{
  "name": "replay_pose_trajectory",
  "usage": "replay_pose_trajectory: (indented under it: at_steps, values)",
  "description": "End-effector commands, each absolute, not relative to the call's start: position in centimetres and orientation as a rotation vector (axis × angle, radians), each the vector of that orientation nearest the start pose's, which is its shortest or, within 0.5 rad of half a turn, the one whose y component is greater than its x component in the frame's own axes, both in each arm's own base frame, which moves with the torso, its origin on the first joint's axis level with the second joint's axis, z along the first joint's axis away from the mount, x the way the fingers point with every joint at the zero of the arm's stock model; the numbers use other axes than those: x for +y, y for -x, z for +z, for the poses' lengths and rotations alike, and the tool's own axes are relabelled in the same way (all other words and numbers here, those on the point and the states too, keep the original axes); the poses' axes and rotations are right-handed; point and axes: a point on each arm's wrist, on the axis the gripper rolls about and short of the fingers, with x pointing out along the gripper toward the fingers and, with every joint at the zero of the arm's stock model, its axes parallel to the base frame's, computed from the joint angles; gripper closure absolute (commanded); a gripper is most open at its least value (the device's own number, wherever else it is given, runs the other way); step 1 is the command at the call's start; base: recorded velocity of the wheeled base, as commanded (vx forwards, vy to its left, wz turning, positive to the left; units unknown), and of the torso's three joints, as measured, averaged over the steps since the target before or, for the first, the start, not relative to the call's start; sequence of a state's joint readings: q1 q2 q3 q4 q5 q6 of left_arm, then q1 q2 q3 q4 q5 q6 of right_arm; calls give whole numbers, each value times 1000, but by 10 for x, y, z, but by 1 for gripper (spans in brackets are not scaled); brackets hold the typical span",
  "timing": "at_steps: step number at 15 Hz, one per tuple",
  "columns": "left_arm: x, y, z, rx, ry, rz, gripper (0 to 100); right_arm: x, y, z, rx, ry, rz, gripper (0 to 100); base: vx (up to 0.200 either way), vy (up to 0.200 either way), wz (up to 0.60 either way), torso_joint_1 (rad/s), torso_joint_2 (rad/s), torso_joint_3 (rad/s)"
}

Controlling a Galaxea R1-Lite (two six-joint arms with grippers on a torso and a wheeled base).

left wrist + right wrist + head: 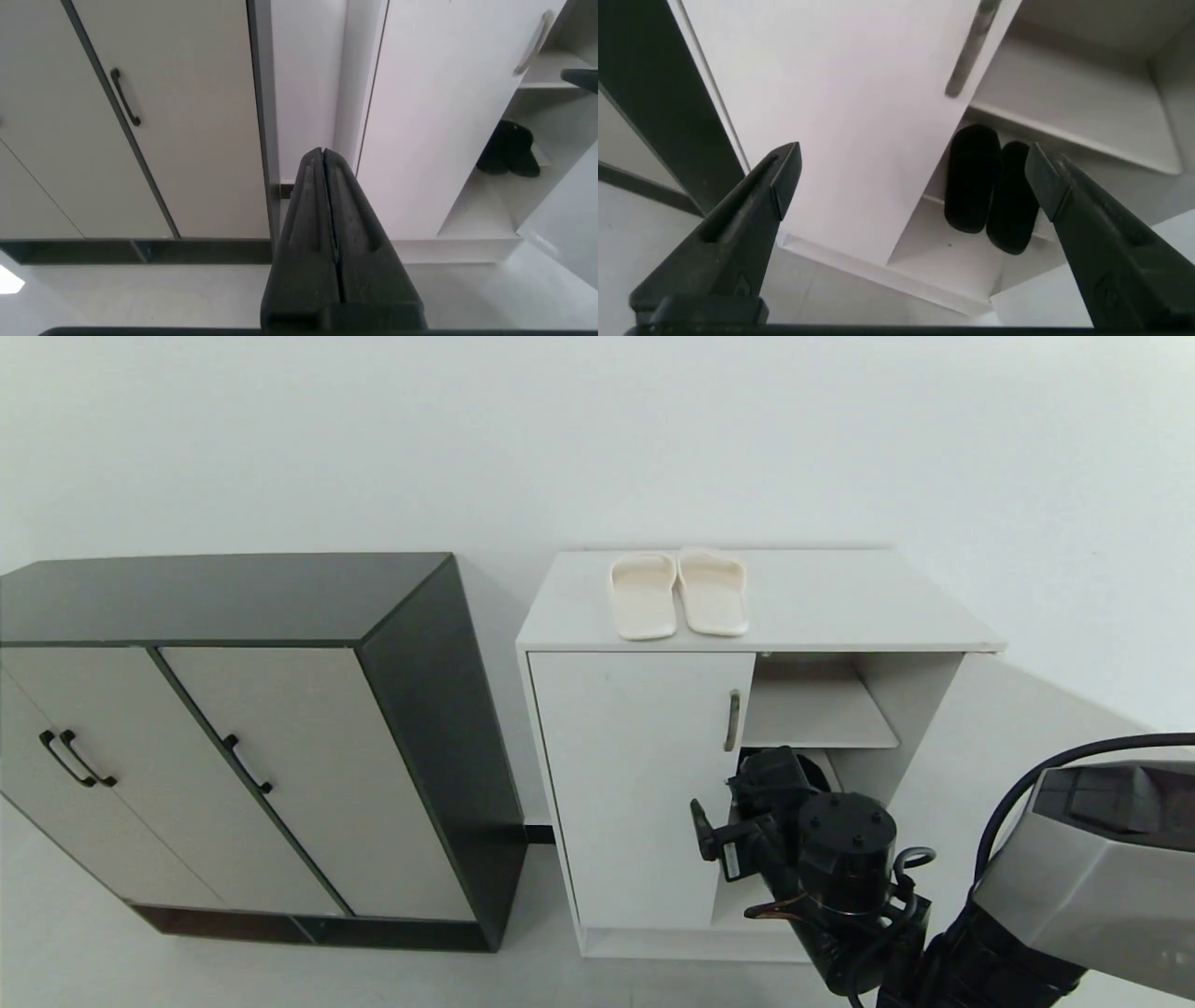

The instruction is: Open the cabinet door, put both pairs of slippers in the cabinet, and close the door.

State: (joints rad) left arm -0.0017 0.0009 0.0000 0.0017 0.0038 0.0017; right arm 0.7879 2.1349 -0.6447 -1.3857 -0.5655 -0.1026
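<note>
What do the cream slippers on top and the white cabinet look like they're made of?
Cream slippers: likely soft moulded foam or rubber, matte, one-piece with rounded edges. White cabinet: apparently laminated board, smooth satin finish, flat square-edged panels.

Plain white wall (597, 429), pale floor (56, 943).
A dark cabinet (420, 709) with grey doors (299, 737) and black handles (247, 763) stands against the wall, beyond the left gripper (322, 159).

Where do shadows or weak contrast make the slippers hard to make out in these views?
Head view: soft even light, cream slippers pale against the white cabinet top. Right wrist view: black slippers are dark featureless shapes in the shaded lower compartment. Left wrist view: same pair, dim in that shade.
</note>
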Motion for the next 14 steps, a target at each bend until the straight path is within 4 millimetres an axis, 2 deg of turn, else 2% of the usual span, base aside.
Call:
replay_pose_trajectory:
  at_steps: [1, 5, 10, 12, 14]
  values:
    - [0, 23, 75, 3, -2, 3, 100, 238, -253, 74, 75, 172, 227, 0, 0, 0, 0, 242, -544, -315]
    - [0, 23, 75, 3, -2, 3, 100, 237, -255, 73, 75, 160, 249, 0, 0, 0, 0, 233, -548, -314]
    - [0, 23, 75, 3, -2, 3, 100, 232, -268, 58, 80, 211, 220, 0, 0, 0, 0, 51, -106, -61]
    - [0, 23, 75, 3, -3, 5, 100, 236, -275, 76, 72, 199, 211, 0, 0, 0, 0, 0, 0, 0]
    - [0, 23, 75, 3, -6, -5, 100, 238, -270, 104, 152, 139, 220, 0, 0, 0, 0, 0, 0, 0]
